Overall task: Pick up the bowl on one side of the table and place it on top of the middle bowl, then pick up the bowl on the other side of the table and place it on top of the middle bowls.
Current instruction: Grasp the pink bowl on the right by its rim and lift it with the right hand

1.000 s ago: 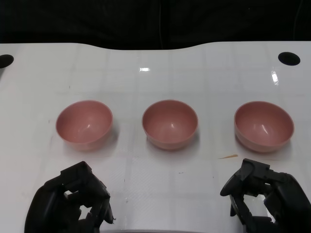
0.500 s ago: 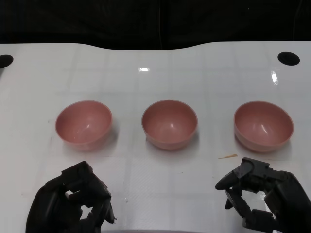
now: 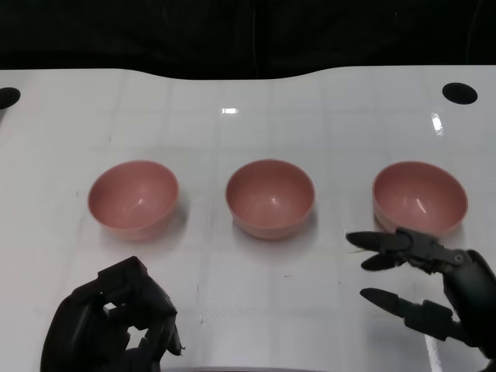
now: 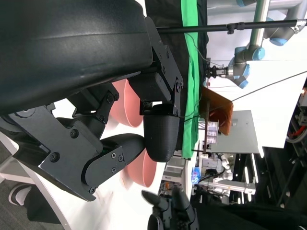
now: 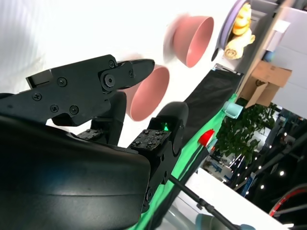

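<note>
Three pink bowls stand in a row on the white table: the left bowl (image 3: pixel 133 198), the middle bowl (image 3: pixel 270 197) and the right bowl (image 3: pixel 420 198). My right hand (image 3: pixel 434 291) has its fingers spread wide, with the upper fingertips (image 3: pixel 364 237) just in front of the right bowl's near wall, holding nothing. In the right wrist view the fingers (image 5: pixel 115 76) point at a near bowl (image 5: pixel 146 93), with another bowl (image 5: pixel 194 40) beyond. My left hand (image 3: pixel 108 325) lies near the front edge, below the left bowl, fingers curled in and empty. The left wrist view shows bowls (image 4: pixel 125 103) past its curled fingers (image 4: pixel 158 139).
The table (image 3: pixel 248 116) has a round black hole at the far right corner (image 3: pixel 460 93) and another at the far left edge (image 3: pixel 8 97). Behind the table's far edge is a dark backdrop. Gaps between the bowls are roughly half a bowl wide.
My right hand has uncurled its fingers and reached forward, closer to the right bowl. The left hand and all three bowls have stayed where they were.
</note>
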